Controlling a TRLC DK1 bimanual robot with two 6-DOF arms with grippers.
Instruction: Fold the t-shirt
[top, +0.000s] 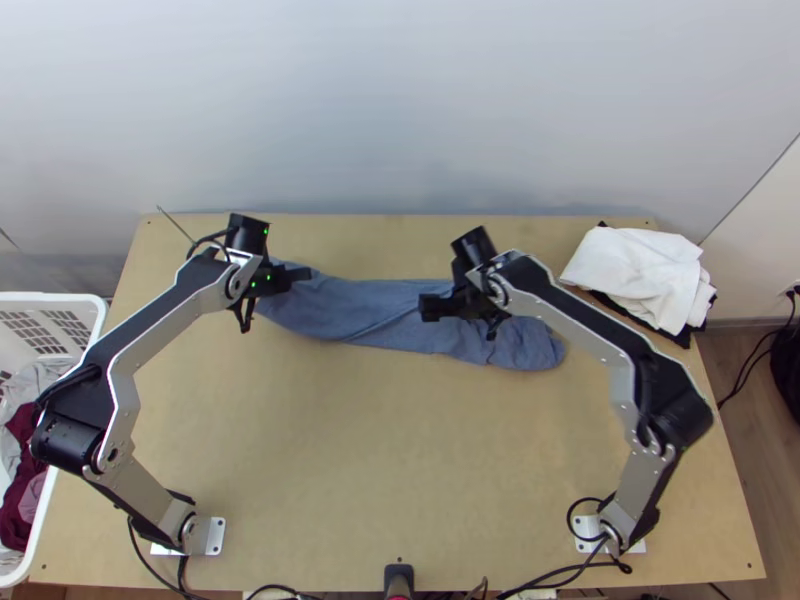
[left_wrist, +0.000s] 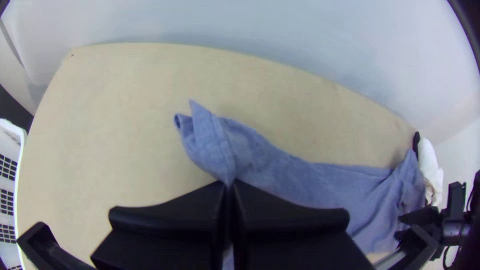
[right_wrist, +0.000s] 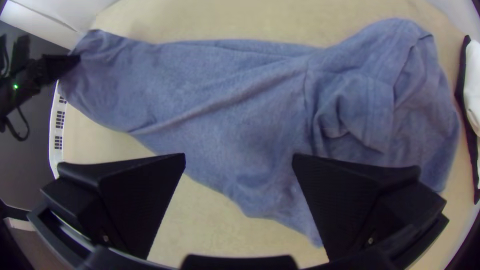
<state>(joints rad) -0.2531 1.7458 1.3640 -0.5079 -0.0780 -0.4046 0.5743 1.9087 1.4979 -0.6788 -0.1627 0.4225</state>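
Blue cloth is the t-shirt (top: 380, 300), and it lies as a long, bunched strip near the far edge of the table (top: 400, 430), from close to the far left corner toward the right edge. It is not spread flat, so I judge that the folding itself does not begin yet; the step in hand seems to be to catch the cloth at two places and open it.

The left gripper (left_wrist: 229, 184) has its fingers clenched on the left end of the shirt, with a small tip of cloth sticking out beyond them. The right gripper (right_wrist: 239, 159) is over the right part, its fingers well apart and holding nothing.

To do this well, the right one should go down on a clear edge, better than into the middle of the crumpled end (right_wrist: 370, 105), where it may pinch several layers together. After the grip is sure, both should pull apart gently and evenly, because a strong pull can slip the left end out. Then the shirt can be laid nearer to the middle, away from the white cloth (top: 640, 275) by the far right corner.

About brands, labels or writing, I find nothing on the shirt that I can read.
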